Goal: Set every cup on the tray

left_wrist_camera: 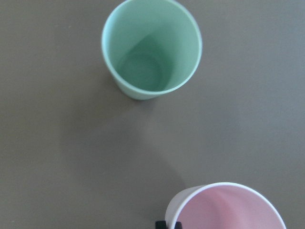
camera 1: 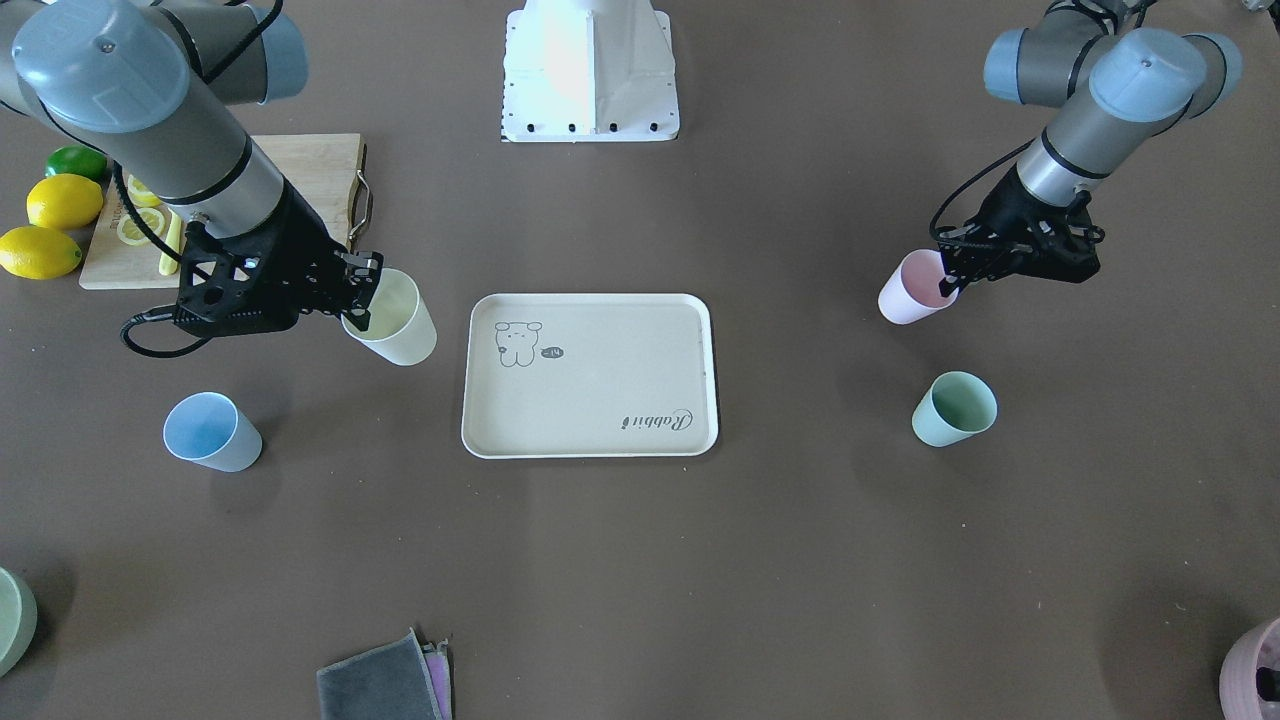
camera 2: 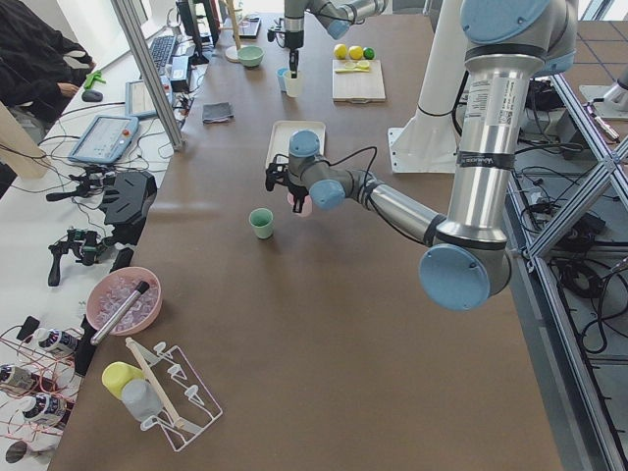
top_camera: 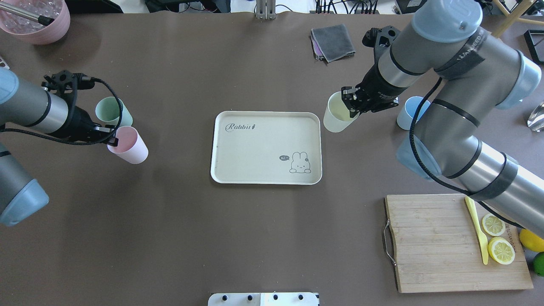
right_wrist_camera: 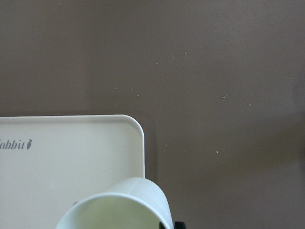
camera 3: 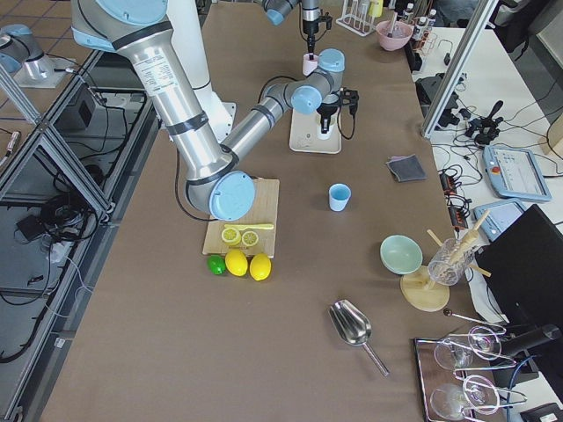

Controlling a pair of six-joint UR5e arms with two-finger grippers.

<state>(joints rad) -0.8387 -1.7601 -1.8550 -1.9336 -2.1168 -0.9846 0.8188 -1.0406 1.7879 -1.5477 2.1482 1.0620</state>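
The cream tray (top_camera: 265,172) with the "Rabbit" script lies mid-table and holds nothing. My right gripper (top_camera: 352,109) is shut on the rim of the pale yellow cup (top_camera: 336,114) and holds it lifted just off the tray's right edge; the cup also shows in the right wrist view (right_wrist_camera: 116,207). My left gripper (top_camera: 111,138) is shut on the rim of the pink cup (top_camera: 128,146), lifted to the left of the tray. The mint green cup (top_camera: 109,110) stands on the table just beyond it and shows in the left wrist view (left_wrist_camera: 151,47). The blue cup (top_camera: 409,111) stands behind my right arm.
A wooden cutting board (top_camera: 450,242) with lemon slices and a yellow knife lies at the near right. Lemons and a lime (camera 1: 90,162) sit beside it. A grey cloth (top_camera: 333,41) lies at the far edge. A pink pot (top_camera: 36,19) stands at the far left corner.
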